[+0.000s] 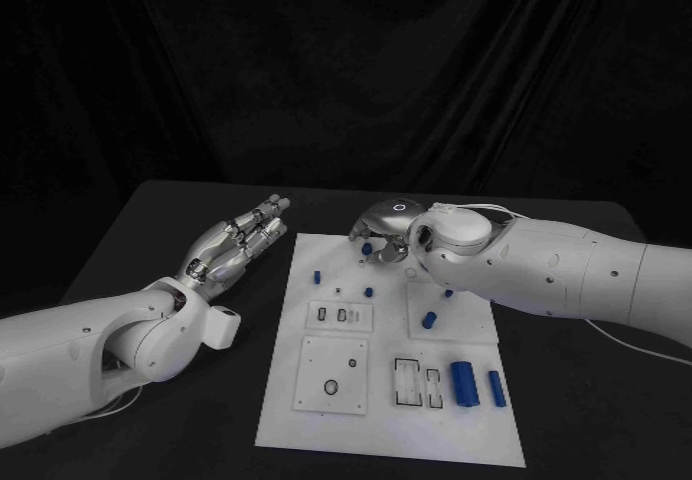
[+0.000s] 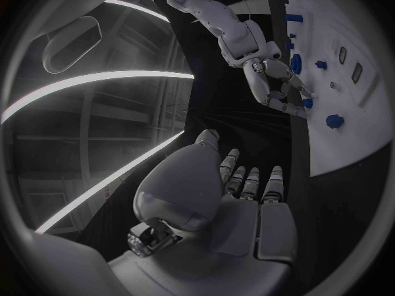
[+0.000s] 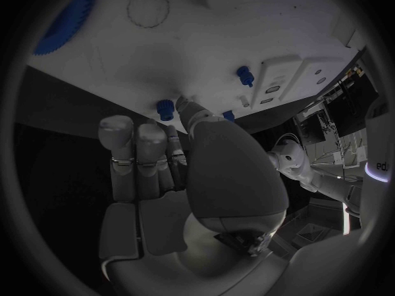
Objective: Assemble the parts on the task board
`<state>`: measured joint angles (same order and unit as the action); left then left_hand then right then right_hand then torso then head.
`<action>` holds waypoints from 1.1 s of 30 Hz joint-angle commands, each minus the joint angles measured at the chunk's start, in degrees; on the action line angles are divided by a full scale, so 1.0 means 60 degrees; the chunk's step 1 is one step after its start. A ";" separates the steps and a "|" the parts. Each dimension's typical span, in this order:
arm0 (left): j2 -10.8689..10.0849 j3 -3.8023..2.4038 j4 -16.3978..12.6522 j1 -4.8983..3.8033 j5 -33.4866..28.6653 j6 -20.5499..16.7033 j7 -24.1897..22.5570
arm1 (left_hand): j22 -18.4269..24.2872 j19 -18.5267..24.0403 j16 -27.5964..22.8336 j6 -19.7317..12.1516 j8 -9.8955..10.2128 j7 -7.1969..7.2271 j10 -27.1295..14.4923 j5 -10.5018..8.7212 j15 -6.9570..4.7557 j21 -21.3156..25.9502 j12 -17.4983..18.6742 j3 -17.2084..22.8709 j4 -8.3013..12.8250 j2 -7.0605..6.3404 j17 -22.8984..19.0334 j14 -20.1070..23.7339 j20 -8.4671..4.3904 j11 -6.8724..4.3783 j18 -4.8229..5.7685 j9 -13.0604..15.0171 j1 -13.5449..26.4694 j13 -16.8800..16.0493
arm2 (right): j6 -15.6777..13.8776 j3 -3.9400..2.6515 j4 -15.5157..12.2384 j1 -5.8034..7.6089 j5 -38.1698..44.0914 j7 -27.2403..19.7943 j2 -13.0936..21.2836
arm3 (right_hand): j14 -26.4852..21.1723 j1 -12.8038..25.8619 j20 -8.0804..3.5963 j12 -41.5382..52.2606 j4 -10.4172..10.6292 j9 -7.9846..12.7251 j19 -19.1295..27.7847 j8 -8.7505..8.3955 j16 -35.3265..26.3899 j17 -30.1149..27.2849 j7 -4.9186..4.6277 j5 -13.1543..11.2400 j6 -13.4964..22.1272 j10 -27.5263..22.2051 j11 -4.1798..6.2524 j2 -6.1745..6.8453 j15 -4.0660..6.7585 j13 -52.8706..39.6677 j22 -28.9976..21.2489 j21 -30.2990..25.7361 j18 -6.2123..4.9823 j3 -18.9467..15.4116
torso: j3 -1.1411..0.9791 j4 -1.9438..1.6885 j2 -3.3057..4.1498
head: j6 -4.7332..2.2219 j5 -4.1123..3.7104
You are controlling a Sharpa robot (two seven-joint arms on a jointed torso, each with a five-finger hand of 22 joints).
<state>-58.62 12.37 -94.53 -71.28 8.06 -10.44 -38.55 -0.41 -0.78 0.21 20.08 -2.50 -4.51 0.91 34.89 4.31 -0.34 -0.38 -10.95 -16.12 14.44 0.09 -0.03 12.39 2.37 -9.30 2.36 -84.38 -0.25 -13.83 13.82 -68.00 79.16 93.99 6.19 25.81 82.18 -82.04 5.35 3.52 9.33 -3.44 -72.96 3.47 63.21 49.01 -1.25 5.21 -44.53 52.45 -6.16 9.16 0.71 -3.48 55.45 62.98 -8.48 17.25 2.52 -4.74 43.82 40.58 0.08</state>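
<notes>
Here, head view: the board (image 1: 335, 410) lies flat in the middle of the table (image 1: 577, 400). The left hand (image 1: 238, 245) rests just beside the board's left edge, clear of it, fingers stretched out straight and side by side, holding nothing. The right hand (image 1: 387, 232) sits over the board's far edge, fingers curled downward near a small blue part (image 1: 366, 247) at that edge; whether it pinches that part I cannot tell. More blue parts on the board: a small one (image 1: 369, 292) mid-board, one (image 1: 431, 320) further right, a thick cylinder (image 1: 464, 384) and a thinner one (image 1: 496, 388) side by side near the right edge. The board also carries rectangular slots (image 1: 418, 384) and a plate with a round hole (image 1: 332, 386).

Left wrist view: the left hand (image 2: 247, 184) shows its fingers extended and close together, empty, over dark table. Across from it the right hand (image 2: 280, 89) hangs at the board's (image 2: 354, 131) edge, fingers bent around a small blue part (image 2: 307, 102); contact is not clear. Another blue part (image 2: 333, 120) stands on the board just beside it, and a larger one (image 2: 295, 64) further along.

Right wrist view: the right hand (image 3: 177, 158) has fingers lined up together, tips near a blue part (image 3: 165, 108) at the board's (image 3: 247, 33) edge. A second part (image 3: 245, 76) stands on the board; a blue ridged piece (image 3: 66, 26) lies well apart.
</notes>
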 commanded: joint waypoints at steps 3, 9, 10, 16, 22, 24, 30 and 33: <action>0.0029 -0.0009 0.0024 -0.0026 0.0036 0.0146 -0.0874 | -0.0013 0.0001 -0.0035 0.0023 -0.0031 0.0009 0.0011 0.0060 0.0032 -0.0059 0.0018 0.0044 -0.0004 0.0004 -0.0015 0.0005 0.0083 0.0060 -0.0176 0.0010 -0.0075 -0.0006 | -0.0423 -0.0004 0.0030 -0.0023 0.0028 0.0403 0.0125 | -0.0264 -0.0258 0.0039 -0.0047 0.0689 0.0074 0.0249 -0.0090 -0.0121 -0.0210 0.0226 -0.0044 0.1958 -0.1752 -0.0026 0.0139 -0.0023 0.0031 -0.0114 -0.0311 0.0093 -0.1210 | -0.0003 0.0008 -0.0003 | -0.0058 0.0017; 0.0014 -0.0009 0.0067 -0.0026 0.0036 0.0169 -0.0856 | -0.0013 0.0001 -0.0035 0.0012 -0.0030 0.0002 0.0000 0.0060 0.0035 -0.0059 0.0022 0.0055 -0.0001 0.0006 -0.0015 0.0005 0.0089 0.0066 -0.0175 0.0008 -0.0084 -0.0003 | -0.1155 -0.0047 -0.0355 0.0166 0.0028 0.0362 0.0634 | -0.0320 -0.0529 -0.0006 0.0051 0.1093 0.0013 0.0275 -0.0002 -0.0116 -0.0243 -0.0026 0.0089 0.1343 -0.0801 0.0074 -0.0049 0.0031 -0.0044 -0.0050 -0.0379 0.0084 -0.1442 | -0.0004 0.0026 -0.0034 | -0.0107 0.0016; 0.0012 -0.0009 0.0067 -0.0026 0.0036 0.0170 -0.0856 | -0.0013 0.0001 -0.0035 0.0012 -0.0030 0.0002 0.0000 0.0060 0.0035 -0.0059 0.0022 0.0055 -0.0001 0.0006 -0.0015 0.0005 0.0089 0.0066 -0.0175 0.0008 -0.0084 -0.0003 | -0.1166 -0.0048 -0.0388 0.0181 0.0028 0.0368 0.0663 | -0.0315 -0.0551 -0.0010 0.0080 0.1085 0.0008 0.0262 0.0003 -0.0104 -0.0233 -0.0058 0.0098 0.1248 -0.0652 0.0076 -0.0110 0.0036 -0.0054 -0.0021 -0.0371 0.0090 -0.1436 | -0.0004 0.0028 -0.0036 | -0.0110 0.0014; -0.0079 -0.0008 0.0081 -0.0026 0.0036 0.0197 -0.0830 | -0.0016 -0.0005 -0.0035 0.0023 -0.0031 0.0000 0.0004 0.0062 0.0039 -0.0064 0.0020 0.0060 0.0001 0.0006 -0.0015 0.0005 0.0092 0.0066 -0.0175 0.0008 -0.0089 -0.0004 | -0.1059 -0.0060 -0.1729 0.0713 0.0028 0.0582 0.1881 | -0.0222 -0.0695 -0.0074 0.0384 0.0664 -0.0073 0.0130 0.0123 -0.0014 -0.0152 -0.0514 0.0373 -0.0010 0.0435 0.0169 -0.0598 0.0104 -0.0087 0.0196 -0.0319 0.0107 -0.1361 | 0.0016 0.0090 -0.0084 | -0.0154 0.0057; -0.0065 -0.0007 0.0170 -0.0025 0.0036 0.0236 -0.0797 | -0.0019 -0.0009 -0.0035 0.0031 -0.0034 -0.0001 0.0001 0.0066 0.0054 -0.0067 0.0021 0.0073 0.0006 0.0012 -0.0015 0.0005 0.0100 0.0067 -0.0175 0.0009 -0.0101 -0.0003 | -0.0473 -0.0025 -0.2631 0.0970 -0.0044 0.0745 0.3002 | -0.0825 -0.1088 -0.0191 0.1440 0.0351 -0.0125 0.0711 0.0221 -0.1611 -0.2065 -0.0673 0.0901 -0.1021 0.2918 0.0692 -0.0739 0.0266 -0.0433 -0.0660 -0.1353 -0.0100 -0.0798 | 0.0045 0.0159 -0.0133 | -0.0110 0.0110; -0.0034 -0.0007 0.0210 -0.0024 0.0036 0.0265 -0.0792 | -0.0018 -0.0009 -0.0035 0.0039 -0.0037 -0.0007 0.0003 0.0079 0.0056 -0.0067 0.0020 0.0111 0.0018 0.0037 -0.0015 0.0005 0.0107 0.0078 -0.0176 0.0009 -0.0131 -0.0004 | -0.0246 0.0003 -0.2747 0.0974 -0.0208 0.0806 0.3263 | -0.1204 -0.0890 -0.0284 0.2196 0.0412 -0.0104 0.1447 0.0140 -0.2883 -0.3153 -0.0593 0.0721 -0.1165 0.3273 0.0919 -0.0597 0.0423 -0.1009 -0.1822 -0.2732 -0.0267 -0.0790 | 0.0050 0.0177 -0.0141 | -0.0109 0.0129; 0.0014 -0.0007 0.0288 -0.0022 0.0036 0.0343 -0.0751 | -0.0018 -0.0010 -0.0035 0.0032 -0.0037 -0.0011 -0.0001 0.0084 0.0057 -0.0068 0.0021 0.0131 0.0025 0.0048 -0.0015 0.0005 0.0111 0.0082 -0.0176 0.0007 -0.0147 -0.0003 | 0.0462 0.0046 -0.2847 0.0789 -0.0919 0.1178 0.3859 | 0.0149 0.0320 -0.0489 1.1313 0.0647 -0.0100 0.0151 0.0042 0.0764 0.2235 -0.0369 0.0427 -0.0759 0.3650 0.1213 -0.0601 0.0566 -1.0357 -0.0118 -0.1609 0.0074 -0.1403 | 0.0053 0.0179 -0.0146 | -0.0108 0.0145; 0.0027 -0.0006 0.0308 -0.0020 0.0036 0.0368 -0.0736 | -0.0018 -0.0010 -0.0035 0.0032 -0.0037 -0.0011 -0.0001 0.0084 0.0057 -0.0068 0.0021 0.0131 0.0025 0.0048 -0.0015 0.0005 0.0111 0.0082 -0.0176 0.0007 -0.0147 -0.0003 | 0.0619 0.0054 -0.2829 0.0674 -0.1062 0.1366 0.4004 | 0.0852 0.0566 -0.0680 1.3629 0.0717 -0.0125 -0.0785 0.0068 0.3118 0.5156 -0.0144 0.0195 -0.0103 0.5379 0.1419 -0.0569 0.0770 -1.3299 0.1928 0.0442 0.0448 -0.1698 | 0.0053 0.0178 -0.0146 | -0.0098 0.0141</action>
<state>-58.57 12.37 -92.65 -71.28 8.07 -9.33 -38.57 -0.45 -0.78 0.21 20.08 -2.49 -4.51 0.91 35.12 4.31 -0.54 -0.38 -10.47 -15.96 14.64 0.06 -0.03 12.79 2.36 -9.30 2.34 -84.59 -0.24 -13.39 14.20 -84.79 83.36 90.16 11.14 49.78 84.02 -79.01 1.37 83.87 13.64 -4.13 -77.29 3.99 81.02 73.70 -2.34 6.56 -45.49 82.48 2.22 5.60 5.08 -73.73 66.22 64.86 -6.15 7.20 2.80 -3.67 42.99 39.91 0.98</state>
